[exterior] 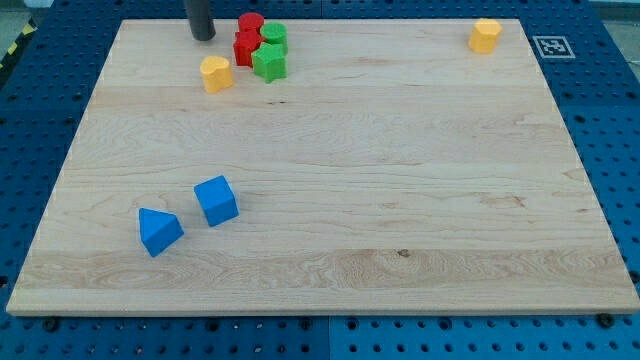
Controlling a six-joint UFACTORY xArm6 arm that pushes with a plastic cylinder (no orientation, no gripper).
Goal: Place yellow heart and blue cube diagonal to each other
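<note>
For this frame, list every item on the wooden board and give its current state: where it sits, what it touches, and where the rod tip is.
Yellow heart block: upper left, free-standing, left of the cluster.
Blue cube block: lower left, alone.
Blue triangular block: beside the cube, apart.
Red blocks: clustered against the green ones.
Green blocks: same cluster.
Yellow block: top right corner, alone.
My tip: top edge, touching no block.

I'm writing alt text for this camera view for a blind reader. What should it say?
A wooden board holds a yellow heart near the top left, beside clustered red and green blocks, with my tip just above-left of the heart. A blue cube and blue wedge sit lower left; another yellow block top right.
</note>
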